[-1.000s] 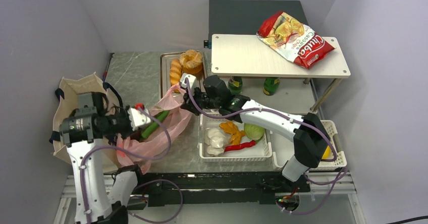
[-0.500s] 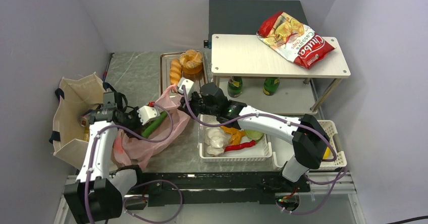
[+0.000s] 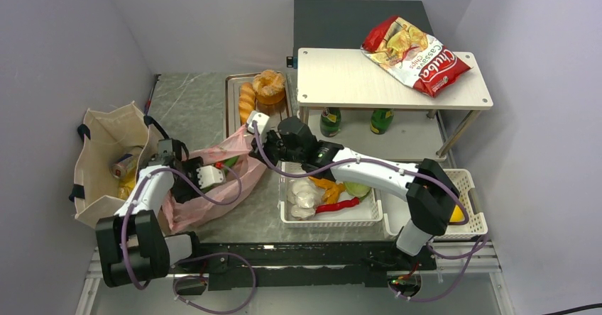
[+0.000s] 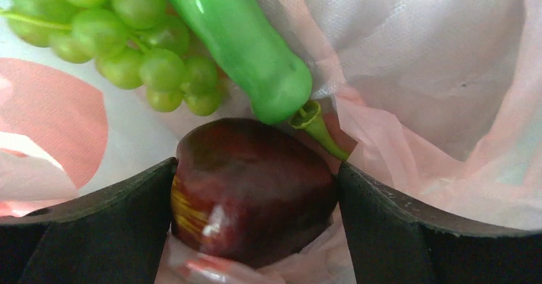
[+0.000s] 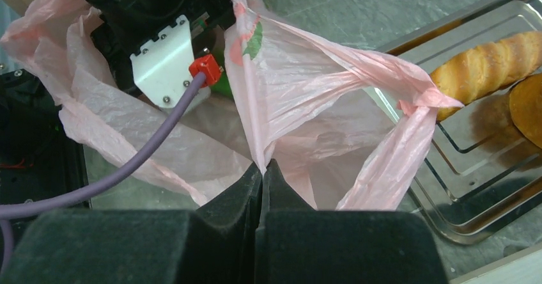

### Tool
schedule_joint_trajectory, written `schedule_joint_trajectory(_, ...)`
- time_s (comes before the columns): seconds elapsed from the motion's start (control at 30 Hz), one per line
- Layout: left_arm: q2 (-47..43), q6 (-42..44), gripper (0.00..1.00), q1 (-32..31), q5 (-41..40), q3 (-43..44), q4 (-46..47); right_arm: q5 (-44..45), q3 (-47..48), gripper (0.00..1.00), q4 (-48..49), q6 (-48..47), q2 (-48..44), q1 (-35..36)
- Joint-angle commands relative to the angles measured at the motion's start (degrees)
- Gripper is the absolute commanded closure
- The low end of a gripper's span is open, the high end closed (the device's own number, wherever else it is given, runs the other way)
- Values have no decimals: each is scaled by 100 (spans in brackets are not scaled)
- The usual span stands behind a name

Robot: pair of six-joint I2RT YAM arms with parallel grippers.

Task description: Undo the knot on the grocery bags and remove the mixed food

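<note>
- near the left edge of the table, inside the pink carrier bag (image 3: pixel 213 200), the left gripper (image 4: pixel 255 169) stands with its jaws spread wide, one finger on each flank of the dark red fruit (image 4: pixel 252 207); no squeeze is evident.
- step in hand, by judgement: lift this fruit out of the bag. close squarely across its widest part, firmly enough that the rounded skin does not slip, with no loose film caught between finger and fruit.
- fruit condition: glossy, deep red, with a yellow-streaked patch on its left side, lying low in a fold of film.
- just beyond it, the stalk end of the long green vegetable (image 4: pixel 243 47) rests against the top of the fruit, and the green grapes (image 4: pixel 128 47) lie beside that. withdraw back along the line of approach so neither is dragged.
- farther on, the right gripper (image 5: pixel 262 172) is clamped on a pinch of the bag's rim, holding the mouth up. judgement: this hold wants to be taut during the lift.
- left of the bag, the beige tote (image 3: pixel 99 134) stands open; a can lies in it with something yellow beside it.
- at the far end, the ring-shaped brown bun (image 3: pixel 270 84) sits on the metal tray (image 3: pixel 231 109).
</note>
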Motion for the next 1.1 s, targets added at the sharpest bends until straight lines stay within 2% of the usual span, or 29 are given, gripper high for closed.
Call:
schedule_joint_trajectory(0.0, 254, 237, 8, 8, -728, -453, 783, -109, 332, 100, -103, -87, 108, -16)
schedule_joint_trajectory(0.07, 397, 192, 17, -2, -885, -544, 900, -127, 374, 100, -148, -123, 156, -9)
schedule_joint_trajectory(0.13, 486, -4, 40, -11, -765, -370, 658, -131, 395, 100, -161, -140, 176, -17)
schedule_joint_trajectory(0.17, 458, -129, 55, -9, -517, -165, 375, -123, 406, 100, -165, -146, 178, -15)
schedule_joint_trajectory(0.23, 219, -236, 80, 86, 317, 376, -426, -135, 403, 100, -183, -164, 174, -13)
schedule_joint_trajectory(0.3, -179, -124, 91, 203, 1310, 964, -1508, -144, 396, 100, -204, -168, 178, -15)
schedule_joint_trajectory(0.47, -609, 445, 96, 243, 3232, 2254, -3211, -180, 383, 100, -185, -133, 195, -15)
schedule_joint_trajectory(0.6, -648, 611, 94, 236, 4109, 2968, -3973, -187, 411, 100, -182, -104, 229, -18)
schedule_joint_trajectory(0.73, -587, 223, 90, 244, 4678, 3428, -4099, -199, 421, 100, -177, -101, 247, -20)
schedule_joint_trajectory(0.83, -593, -393, 88, 271, 5078, 3540, -3867, -207, 443, 100, -197, -117, 265, -24)
schedule_joint_trajectory(0.97, -615, -964, 91, 330, 5524, 3404, -3703, -280, 550, 100, -349, -177, 286, -22)
schedule_joint_trajectory(1.07, -750, -1052, 92, 421, 5595, 3064, -3449, -462, 657, 90, -487, -149, 198, -60)
